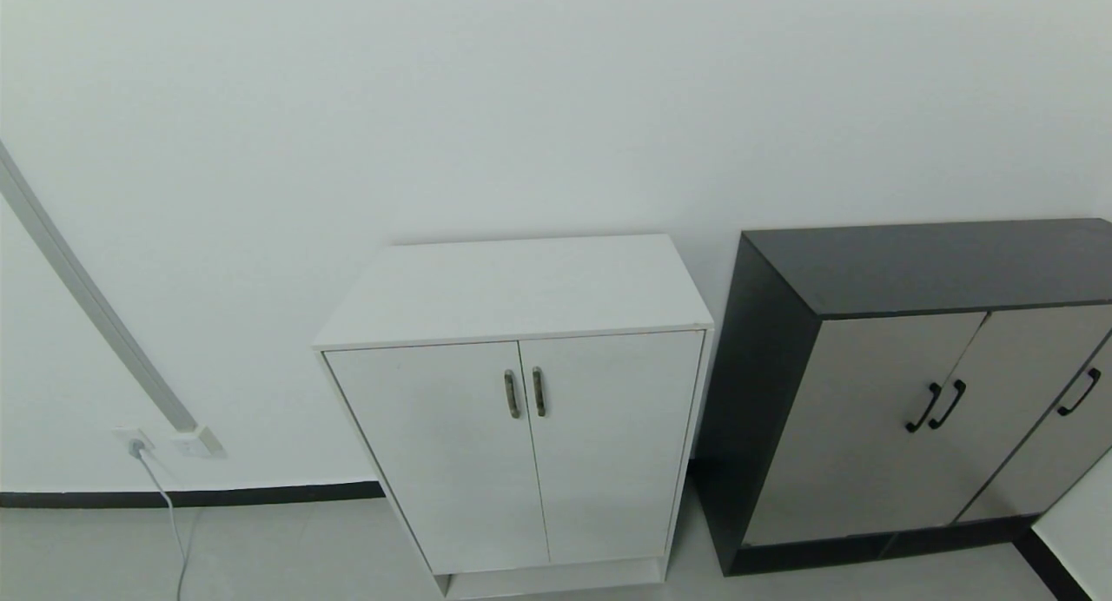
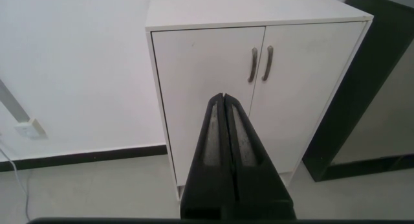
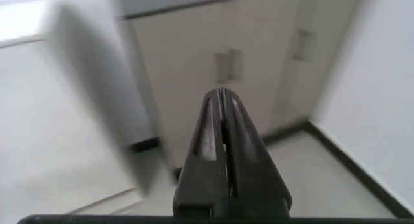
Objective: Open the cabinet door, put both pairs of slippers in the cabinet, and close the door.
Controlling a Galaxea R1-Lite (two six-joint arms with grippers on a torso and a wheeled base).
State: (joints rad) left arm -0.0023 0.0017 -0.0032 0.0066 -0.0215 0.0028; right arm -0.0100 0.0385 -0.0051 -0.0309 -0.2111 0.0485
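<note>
With left gripper (image 2: pixel 224 100) and right gripper (image 3: pixel 221 93) closed on nothing, the stiff door (image 1: pixel 443 449) of the white cabinet (image 1: pixel 521 288) should swing lightly if pulled by its slim bar handle (image 1: pixel 512 393).

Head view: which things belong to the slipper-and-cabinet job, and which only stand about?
For the job:
white cabinet, likely the one meant, doors closed
door handles
left gripper, shut
right gripper, shut

Standing about:
black cabinet
wall socket
cable
wall conduit
</note>
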